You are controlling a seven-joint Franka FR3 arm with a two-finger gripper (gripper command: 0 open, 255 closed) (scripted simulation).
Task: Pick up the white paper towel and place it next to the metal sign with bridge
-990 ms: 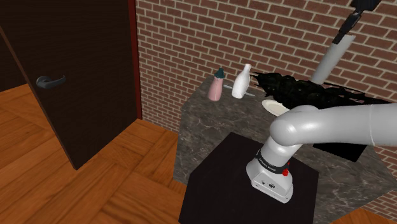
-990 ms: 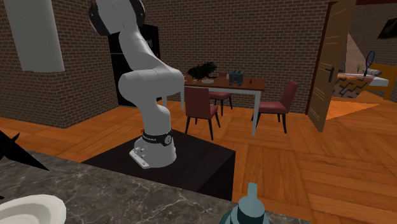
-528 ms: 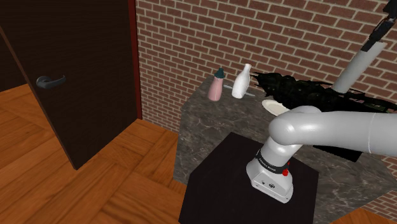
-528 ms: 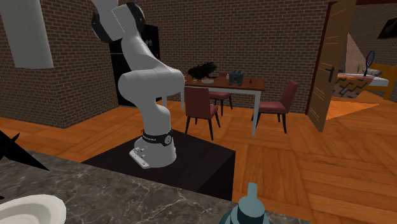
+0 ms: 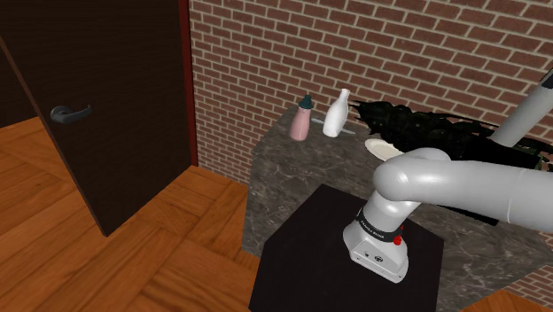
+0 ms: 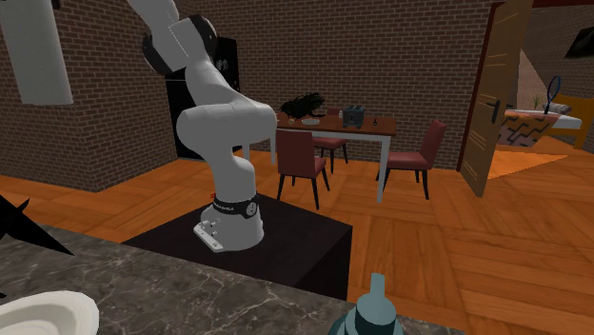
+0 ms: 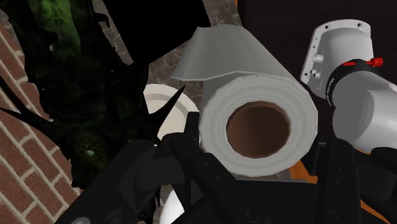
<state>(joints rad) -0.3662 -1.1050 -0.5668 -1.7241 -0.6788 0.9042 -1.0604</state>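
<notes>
A dark door [image 5: 89, 115] and a rough red brick wall [image 5: 372, 53] stood behind a dark, veined stone tabletop [image 5: 310, 168]. On it, from the shoulder view's left, were a pink bottle [image 5: 300, 122] with a teal cap, a smooth white bottle [image 5: 335, 115] and a shallow white dish [image 5: 383, 149] beside black, spiky foliage [image 5: 416, 124]. Farthest right hung the white paper towel [image 5: 527, 113], a soft cylinder with a brown hollow core, tilted in the air above the tabletop. My hand [image 7: 259, 149] was clamped on it, black fingers [image 7: 191, 165] pressed against either side of the roll.
</notes>
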